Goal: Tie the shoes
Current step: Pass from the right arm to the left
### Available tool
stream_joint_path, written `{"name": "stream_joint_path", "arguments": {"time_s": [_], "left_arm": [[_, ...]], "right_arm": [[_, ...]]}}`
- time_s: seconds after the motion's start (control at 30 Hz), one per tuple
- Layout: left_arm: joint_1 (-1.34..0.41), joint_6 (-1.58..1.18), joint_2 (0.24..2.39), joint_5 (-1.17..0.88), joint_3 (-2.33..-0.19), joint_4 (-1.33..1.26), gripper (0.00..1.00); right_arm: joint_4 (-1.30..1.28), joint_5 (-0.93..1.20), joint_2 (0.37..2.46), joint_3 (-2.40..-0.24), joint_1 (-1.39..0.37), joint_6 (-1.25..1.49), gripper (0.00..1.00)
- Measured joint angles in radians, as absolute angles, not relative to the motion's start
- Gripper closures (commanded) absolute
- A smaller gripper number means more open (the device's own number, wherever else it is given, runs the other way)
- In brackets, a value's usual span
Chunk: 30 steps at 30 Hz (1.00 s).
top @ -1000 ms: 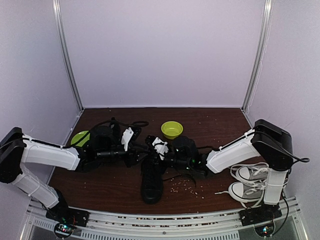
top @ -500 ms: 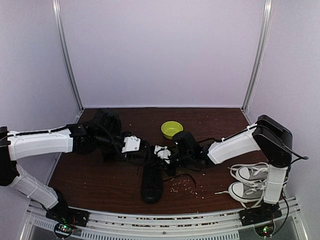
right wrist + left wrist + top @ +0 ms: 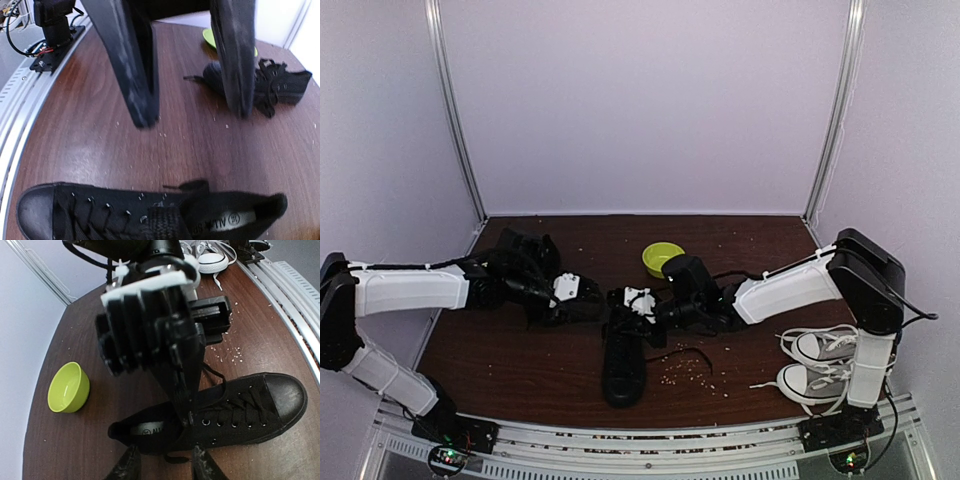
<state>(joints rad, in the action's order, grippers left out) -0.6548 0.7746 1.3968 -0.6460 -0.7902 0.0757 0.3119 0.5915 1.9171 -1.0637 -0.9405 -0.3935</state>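
Over the last second the left arm has drawn back slightly left. It still lies stretched almost level across the desk (image 3: 520, 372). That puts the left gripper (image 3: 166, 465) just beside the open collar of the black shoe (image 3: 623, 365), a little farther left than half a second ago. The right arm has drawn its wrist away from the near edge and slid the right gripper (image 3: 188, 412) slightly left, over the same collar. The black shoe itself has not moved. It lies mid-desk with its toe toward the arm bases, and a loose lace (image 3: 675, 354) trails on the wood to its right. The second black shoe (image 3: 272, 82) sits farther left by the left arm, its laces tied in a bow. No knot or bow shows on the mid-desk shoe, so the shuffle looks like lining up on the lace, and its tying is probably still at an early stage. The left gripper's fingers stand apart with nothing between them. The right gripper's fingers are spread apart too, and hold nothing. The right arm slopes down from its upright shoulder at the right. The two grippers face each other across the collar, near but apart.
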Motion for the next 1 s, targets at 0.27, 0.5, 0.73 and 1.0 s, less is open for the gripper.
{"name": "stream_joint_path", "arguments": {"time_s": [0.27,0.5,0.73,1.0], "left_arm": [[-0.641,0.677,1.398,-0.748,-0.756,-0.023,0.65],[-0.677,0.671,1.483,-0.809,-0.782,-0.036,0.70],[-0.690,0.646,1.518,-0.799,-0.787,-0.078,0.73],[-0.707,0.596,1.531,-0.762,-0.795,-0.139,1.00]], "right_arm": [[0.333,0.602,1.917,-1.076,-0.950,-0.401,1.00],[0.333,0.602,1.917,-1.076,-0.950,-0.405,1.00],[0.333,0.602,1.917,-1.076,-0.950,-0.406,1.00],[0.332,0.602,1.917,-1.076,-0.950,-0.416,1.00]]}}
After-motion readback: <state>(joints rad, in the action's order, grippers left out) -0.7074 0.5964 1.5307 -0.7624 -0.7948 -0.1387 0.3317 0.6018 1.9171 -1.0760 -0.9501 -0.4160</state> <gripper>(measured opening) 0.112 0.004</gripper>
